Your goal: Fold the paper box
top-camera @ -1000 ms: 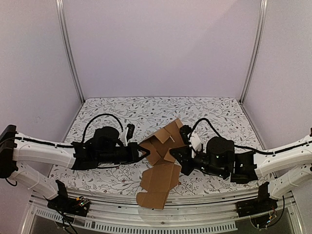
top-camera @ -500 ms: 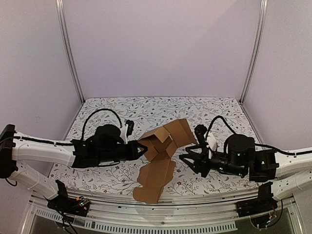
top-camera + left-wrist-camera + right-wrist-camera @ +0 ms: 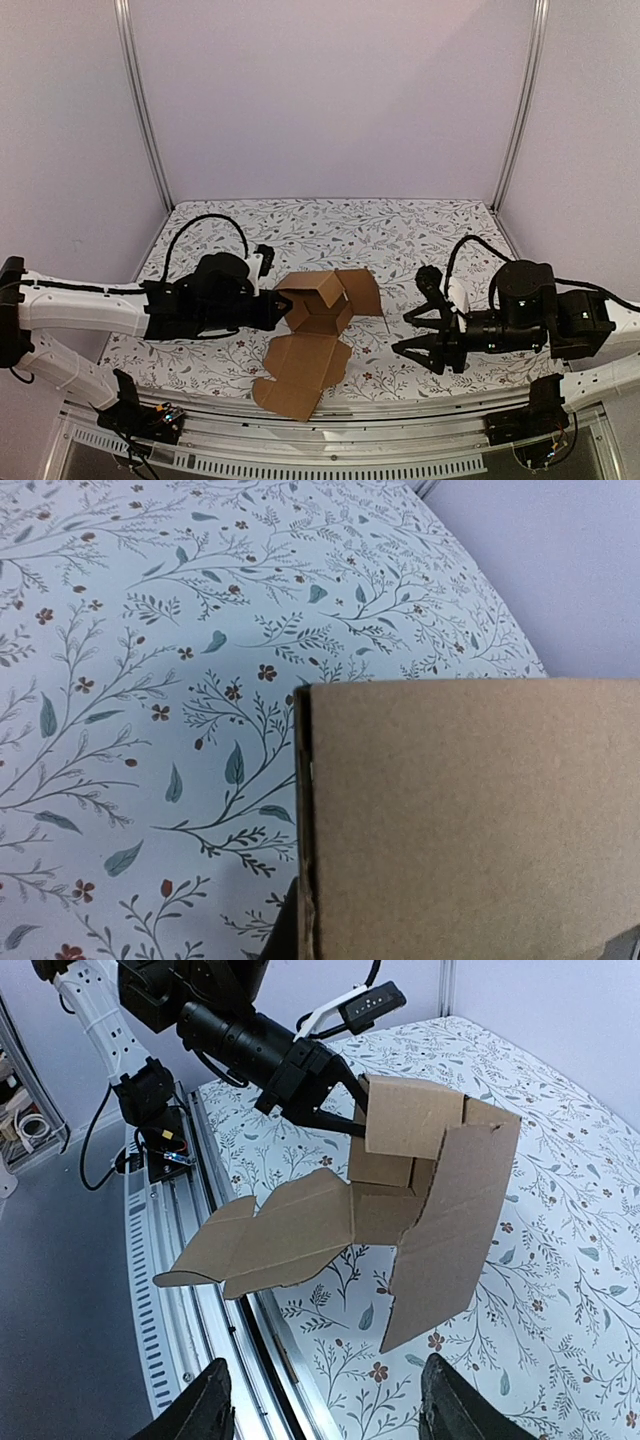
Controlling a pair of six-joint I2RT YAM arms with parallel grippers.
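The paper box (image 3: pixel 322 303) is a brown cardboard piece, partly folded and held just above the floral table cover (image 3: pixel 420 240). One long flap (image 3: pixel 298 370) hangs toward the near edge, and another flap (image 3: pixel 362 290) sticks out to the right. My left gripper (image 3: pixel 284 309) is shut on the box's left panel. In the left wrist view, cardboard (image 3: pixel 460 820) fills the lower right and hides the fingers. My right gripper (image 3: pixel 403 333) stands open to the right of the box, clear of it. In the right wrist view the box (image 3: pixel 420 1160) hangs ahead of the spread fingertips (image 3: pixel 215 1408).
A metal rail (image 3: pixel 330 425) runs along the table's near edge, under the hanging flap. Upright frame posts (image 3: pixel 145 110) stand at the back corners against the plain walls. Black cables loop over both arms.
My right gripper has opened, let go of the box and drawn back to the right. The left gripper has carried the box a little left, and its flaps have dropped.
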